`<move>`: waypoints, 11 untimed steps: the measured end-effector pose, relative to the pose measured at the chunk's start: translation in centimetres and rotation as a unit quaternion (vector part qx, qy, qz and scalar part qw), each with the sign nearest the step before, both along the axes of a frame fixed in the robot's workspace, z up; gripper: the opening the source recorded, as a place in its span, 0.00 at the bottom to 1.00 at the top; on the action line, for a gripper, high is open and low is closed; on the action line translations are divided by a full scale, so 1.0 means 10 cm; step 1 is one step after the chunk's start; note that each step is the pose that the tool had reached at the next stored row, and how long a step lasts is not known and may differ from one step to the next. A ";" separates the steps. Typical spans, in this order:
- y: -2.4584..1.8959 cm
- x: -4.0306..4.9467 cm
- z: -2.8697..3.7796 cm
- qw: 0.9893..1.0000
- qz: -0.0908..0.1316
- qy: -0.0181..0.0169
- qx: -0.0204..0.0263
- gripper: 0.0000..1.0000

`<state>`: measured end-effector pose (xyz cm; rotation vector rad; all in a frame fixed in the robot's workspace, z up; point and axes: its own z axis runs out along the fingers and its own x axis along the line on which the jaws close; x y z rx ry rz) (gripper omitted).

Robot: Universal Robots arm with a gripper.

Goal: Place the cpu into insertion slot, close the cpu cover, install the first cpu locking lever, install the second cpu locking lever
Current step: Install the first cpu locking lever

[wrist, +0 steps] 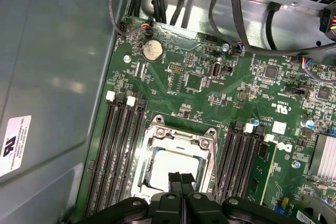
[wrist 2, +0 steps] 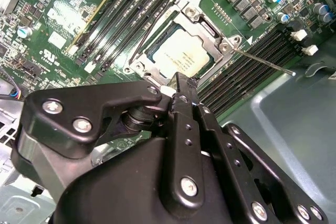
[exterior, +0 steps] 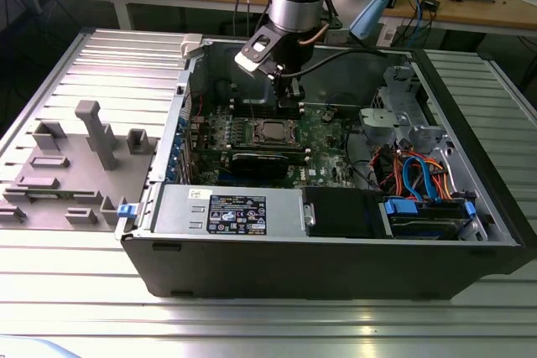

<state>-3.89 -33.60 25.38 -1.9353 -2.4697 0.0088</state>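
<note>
Even, fairly bright indoor light, white glare on the cpu [wrist: 173, 162], dark corners inside the case [exterior: 336, 267].

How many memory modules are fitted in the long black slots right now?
1: a green memory module in the slot bank beside the silver-framed socket; the black gripper may hide others.

Exterior view: off the arm, raised, looking down at a slant into the open computer case [exterior: 336, 266] on the ribbed table [exterior: 252, 324]. Mid distance, whole case in frame.

Both wrist views sit close over the green circuit board [wrist: 210, 93], looking down past the gripper [wrist: 178, 178].
- First wrist view: steeper, takes in the case wall [wrist: 52, 77] and cables [wrist: 236, 9].
- Second wrist view: more slanted, gripper body large in the foreground.

Shared by both: cpu [wrist 2: 181, 56], cpu cover [wrist 2: 207, 24], memory slots [wrist 2: 247, 72]. The exterior view has the same cpu small, mid-case.
</note>
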 end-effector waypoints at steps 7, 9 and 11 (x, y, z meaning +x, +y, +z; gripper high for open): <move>0.000 0.000 0.025 1.000 0.000 0.000 0.000 0.11; 0.000 0.000 0.044 1.000 0.000 0.000 0.000 0.11; 0.000 0.000 0.045 1.000 0.000 0.000 0.000 0.11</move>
